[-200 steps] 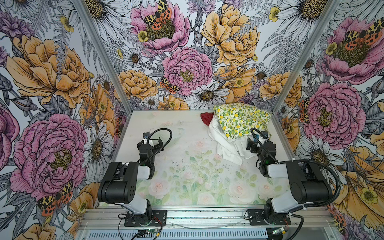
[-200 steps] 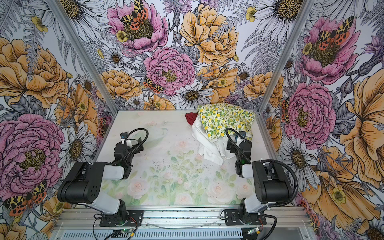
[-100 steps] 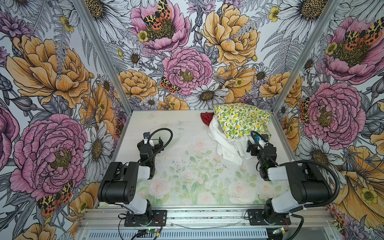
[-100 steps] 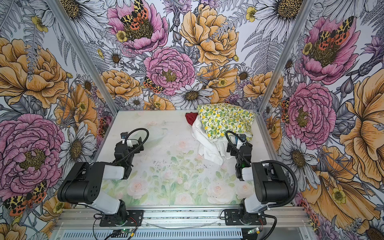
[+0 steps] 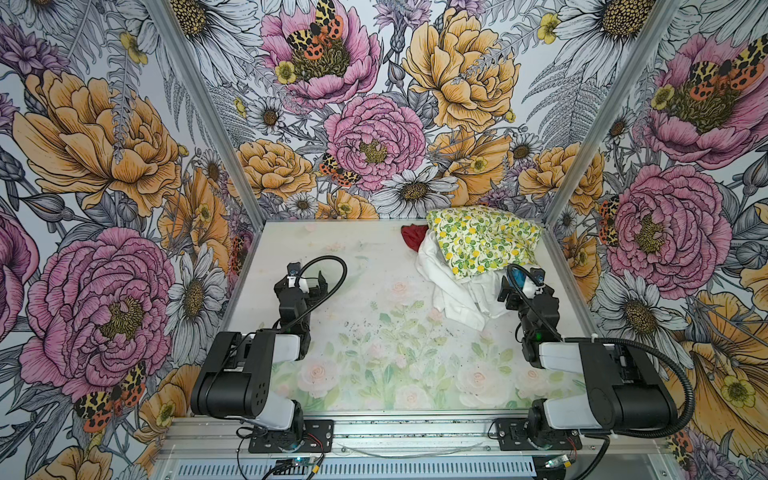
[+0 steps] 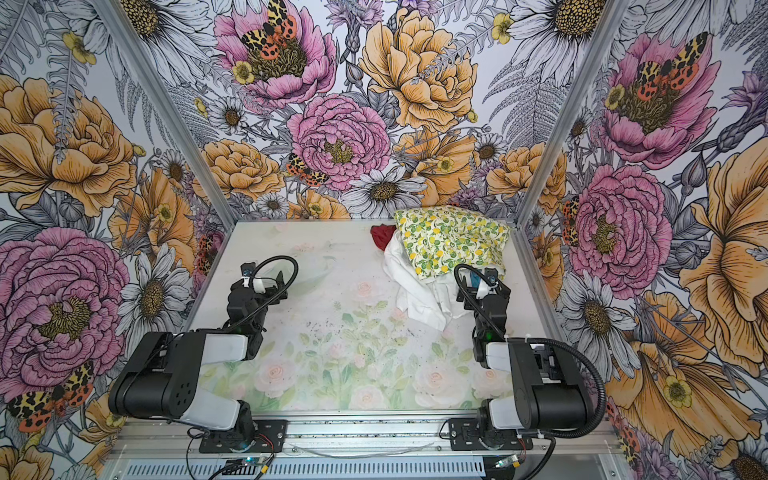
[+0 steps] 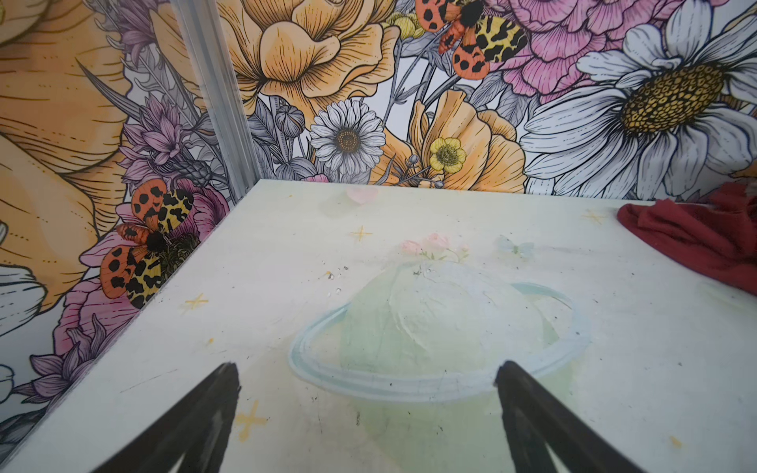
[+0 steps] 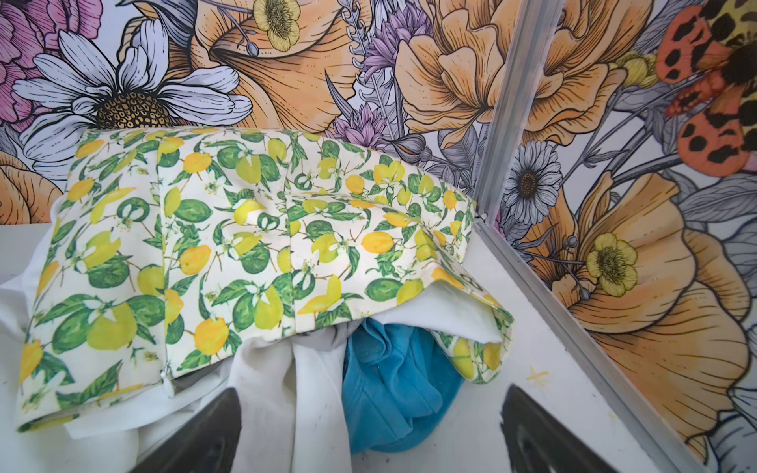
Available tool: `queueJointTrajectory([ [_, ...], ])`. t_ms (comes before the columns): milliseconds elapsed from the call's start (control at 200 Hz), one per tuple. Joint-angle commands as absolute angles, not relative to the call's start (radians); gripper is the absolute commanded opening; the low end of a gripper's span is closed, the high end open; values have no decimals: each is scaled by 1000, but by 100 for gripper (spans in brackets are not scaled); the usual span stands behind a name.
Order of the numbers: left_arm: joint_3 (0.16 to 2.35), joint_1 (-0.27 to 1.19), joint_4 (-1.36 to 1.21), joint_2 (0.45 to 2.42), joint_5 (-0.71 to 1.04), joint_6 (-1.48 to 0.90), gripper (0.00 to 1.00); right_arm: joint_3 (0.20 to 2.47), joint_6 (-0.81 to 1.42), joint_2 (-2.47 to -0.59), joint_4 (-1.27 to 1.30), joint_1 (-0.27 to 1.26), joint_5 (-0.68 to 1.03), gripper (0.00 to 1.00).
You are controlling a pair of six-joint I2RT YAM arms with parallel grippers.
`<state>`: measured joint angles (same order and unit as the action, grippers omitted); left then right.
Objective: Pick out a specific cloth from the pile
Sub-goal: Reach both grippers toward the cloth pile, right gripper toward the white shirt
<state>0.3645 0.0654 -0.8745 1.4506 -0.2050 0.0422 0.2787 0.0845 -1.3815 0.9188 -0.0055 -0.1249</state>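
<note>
The large plain white cloth with soft folds (image 5: 449, 291) lies in the pile of mixed cloths (image 5: 469, 270) at the far right corner of the pale flower-printed table (image 5: 374, 357). A yellow-and-green lemon-print cloth (image 5: 484, 243) covers its far part, and its near folds spill onto the table. As I judge, the step in hand is the approach. The right gripper (image 8: 368, 393) stands just beside the pile, jaws wide and holding nothing. Before it lie both a white fold and a crumpled blue cloth (image 8: 393, 381). The next move calls for closing on white fabric only, then drawing it out from under the lemon print. The left gripper (image 7: 364, 368) is also wide and empty, well apart over bare table.
</note>
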Motion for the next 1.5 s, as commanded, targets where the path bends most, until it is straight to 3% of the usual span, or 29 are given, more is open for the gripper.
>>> queueJointTrajectory([
  [0, 388, 108, -772, 1393, -268, 80, 99, 306, 83, -1324, 828, 14, -170, 99],
  [260, 507, 219, -535, 1315, -354, 141, 99, 383, 92, -1152, 591, 48, -275, 99],
  [520, 645, 314, -318, 1301, -378, 22, 99, 453, 112, -965, 365, 97, -304, 99],
  [840, 870, 338, 34, 1365, -219, -181, 99, 613, 84, -899, 110, 319, -400, 99],
  [1111, 982, 349, 163, 1414, -26, -284, 98, 778, 121, -1018, -89, 490, -437, 95],
  [1496, 1030, 325, 162, 1460, 197, -421, 96, 1002, 309, -1390, -177, 669, -468, 89],
])
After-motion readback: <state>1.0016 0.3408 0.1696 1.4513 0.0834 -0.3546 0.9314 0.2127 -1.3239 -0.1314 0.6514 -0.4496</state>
